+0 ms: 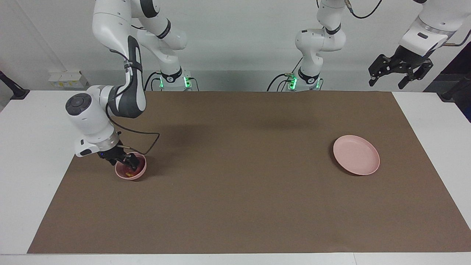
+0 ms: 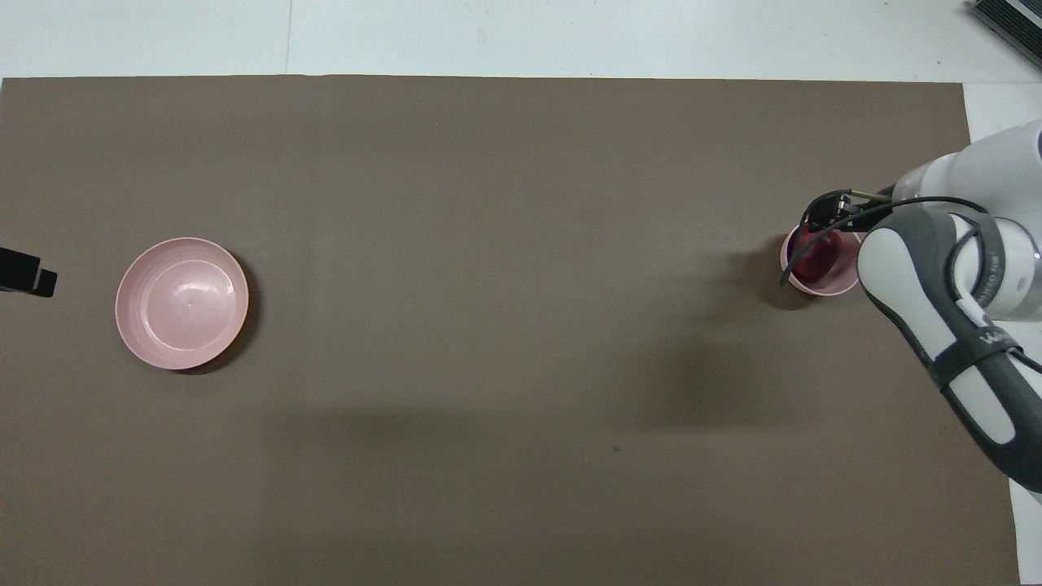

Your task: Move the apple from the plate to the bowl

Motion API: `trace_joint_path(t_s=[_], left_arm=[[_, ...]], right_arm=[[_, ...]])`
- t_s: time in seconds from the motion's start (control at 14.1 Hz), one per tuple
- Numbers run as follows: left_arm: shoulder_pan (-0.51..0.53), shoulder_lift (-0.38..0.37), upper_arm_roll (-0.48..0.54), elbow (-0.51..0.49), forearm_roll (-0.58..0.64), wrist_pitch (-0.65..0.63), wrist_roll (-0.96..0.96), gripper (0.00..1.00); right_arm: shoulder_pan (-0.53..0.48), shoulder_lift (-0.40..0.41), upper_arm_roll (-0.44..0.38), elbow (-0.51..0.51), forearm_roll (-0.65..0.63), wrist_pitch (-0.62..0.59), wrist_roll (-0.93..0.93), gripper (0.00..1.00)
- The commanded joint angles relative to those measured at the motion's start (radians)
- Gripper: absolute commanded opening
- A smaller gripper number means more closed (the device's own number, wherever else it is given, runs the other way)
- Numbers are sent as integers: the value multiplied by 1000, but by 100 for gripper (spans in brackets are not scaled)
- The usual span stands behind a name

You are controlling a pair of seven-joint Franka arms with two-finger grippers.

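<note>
The dark red apple point(image 1: 128, 173) lies in the small pink bowl point(image 1: 142, 169) at the right arm's end of the brown mat. In the overhead view the apple point(image 2: 816, 260) shows inside the bowl point(image 2: 847, 286). My right gripper point(image 1: 125, 161) is just above the bowl's rim, over the apple, with its fingers apart and nothing in them; it also shows in the overhead view point(image 2: 824, 218). The flat pink plate point(image 1: 356, 154) lies bare at the left arm's end, and shows in the overhead view point(image 2: 181, 303). My left gripper point(image 1: 401, 73) waits open, high above the table's edge.
A brown mat point(image 1: 235, 191) covers most of the white table. A black cable point(image 1: 147, 141) loops from the right wrist over the mat beside the bowl. The left gripper's tip point(image 2: 24, 275) shows at the overhead view's edge, beside the plate.
</note>
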Motion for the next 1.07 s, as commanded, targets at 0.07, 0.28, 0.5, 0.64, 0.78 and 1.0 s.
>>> trace_joint_path(t_s=[0.07,0.28,0.5,0.64,0.78,1.0], left_arm=[[12,-5,-8,8,9,-14,-4,100],[12,-5,-8,8,9,-13,-4,100],[12,-5,-8,8,9,-13,-2,100],[12,-5,-8,8,9,-13,-4,100],[12,-5,-8,8,9,-13,-4,100],[12,-5,-8,8,9,-13,-2,100]], right_arm=[[0,-112,7,54,-22,-188,-83,100],[3,-191,18,78,-34,-315,-88,100],[40,-285,23,78,-22,-384,-71,100],[45,-327,24,83,-13,-450,-51,100],[45,-336,23,139,15,-553,-46,100],[46,-327,23,229,20,-671,-43,100]])
